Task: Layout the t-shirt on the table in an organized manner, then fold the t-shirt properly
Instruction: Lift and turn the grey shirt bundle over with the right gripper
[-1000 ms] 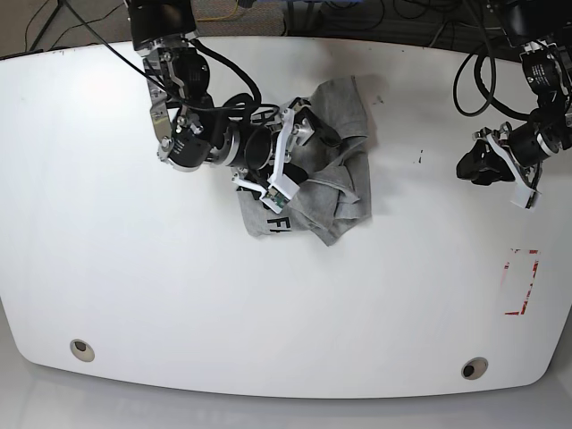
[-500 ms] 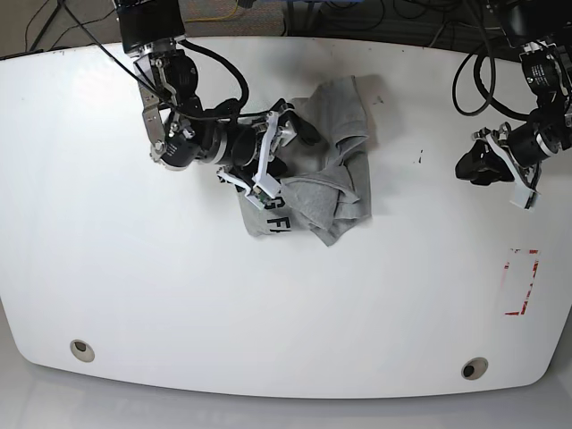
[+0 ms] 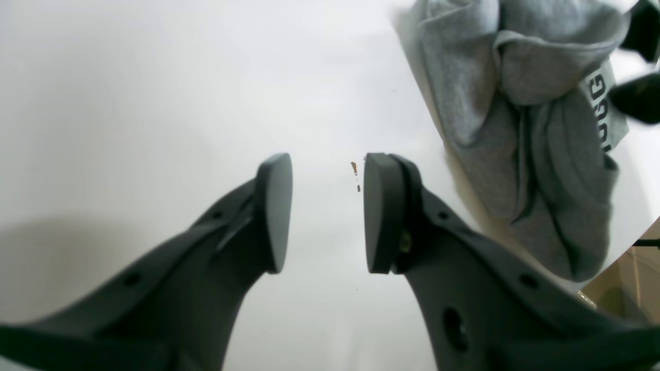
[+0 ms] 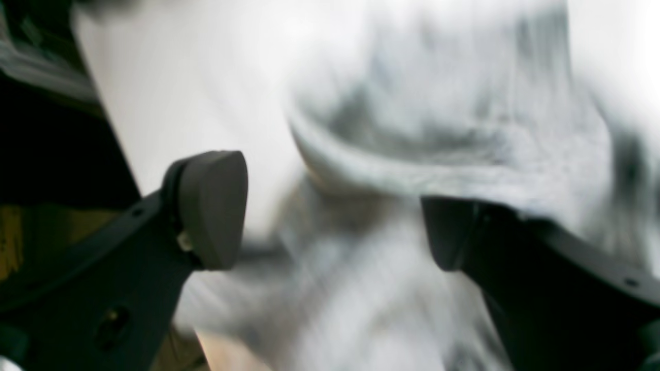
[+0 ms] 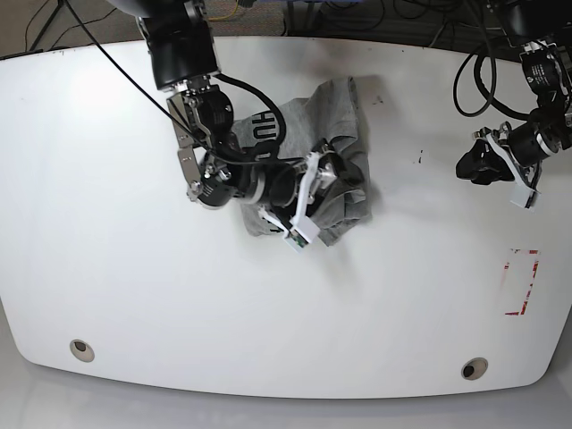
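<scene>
The right gripper (image 4: 330,232) has its jaws spread wide, one dark pad on each side of a blurred mound of grey cloth. The t-shirt (image 5: 335,116) fills the gap between and beyond the pads; through the blur, contact cannot be made out, and no fold looks pinched. In the base view this gripper (image 5: 313,192) reaches sideways and low over the crumpled heap's near part, its arm bent down from the table's far edge.

The left gripper (image 3: 327,211) has its jaws parted with a clear gap and nothing between them, only bare white table (image 3: 154,93) and a few small dark specks just beyond the tips. The t-shirt (image 3: 536,139) lies bunched well off to one side of these jaws, ahead of them, black lettering showing on one fold. In the base view the left gripper (image 5: 483,165) hangs near the table's side, well apart from the cloth.
</scene>
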Tool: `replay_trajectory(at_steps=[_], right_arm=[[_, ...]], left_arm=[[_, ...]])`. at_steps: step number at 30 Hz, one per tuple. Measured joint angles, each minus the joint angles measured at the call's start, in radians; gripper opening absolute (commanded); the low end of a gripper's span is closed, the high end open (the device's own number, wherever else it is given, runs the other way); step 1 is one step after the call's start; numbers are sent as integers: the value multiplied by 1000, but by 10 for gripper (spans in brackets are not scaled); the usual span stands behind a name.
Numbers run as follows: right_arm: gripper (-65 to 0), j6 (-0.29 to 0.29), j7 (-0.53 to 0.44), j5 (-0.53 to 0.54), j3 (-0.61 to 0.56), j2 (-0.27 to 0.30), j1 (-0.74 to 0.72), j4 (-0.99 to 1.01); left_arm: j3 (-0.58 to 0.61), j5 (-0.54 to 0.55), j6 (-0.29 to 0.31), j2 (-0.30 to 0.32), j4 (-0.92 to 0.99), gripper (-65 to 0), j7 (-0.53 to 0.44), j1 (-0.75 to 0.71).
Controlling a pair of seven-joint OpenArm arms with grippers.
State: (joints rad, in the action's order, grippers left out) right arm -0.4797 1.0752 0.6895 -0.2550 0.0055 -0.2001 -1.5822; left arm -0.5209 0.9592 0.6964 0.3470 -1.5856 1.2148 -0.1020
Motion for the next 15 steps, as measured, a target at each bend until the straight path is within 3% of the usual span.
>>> replay_trajectory(at_steps=[7,15], right_arm=[[-160,5,1,-2,5,-94,-74,61],[-160,5,2,13,6,-92,-90,57]], left_arm=[[0,0,0,0,0,-432,-1,0],[0,0,0,0,0,-432,0,0]])
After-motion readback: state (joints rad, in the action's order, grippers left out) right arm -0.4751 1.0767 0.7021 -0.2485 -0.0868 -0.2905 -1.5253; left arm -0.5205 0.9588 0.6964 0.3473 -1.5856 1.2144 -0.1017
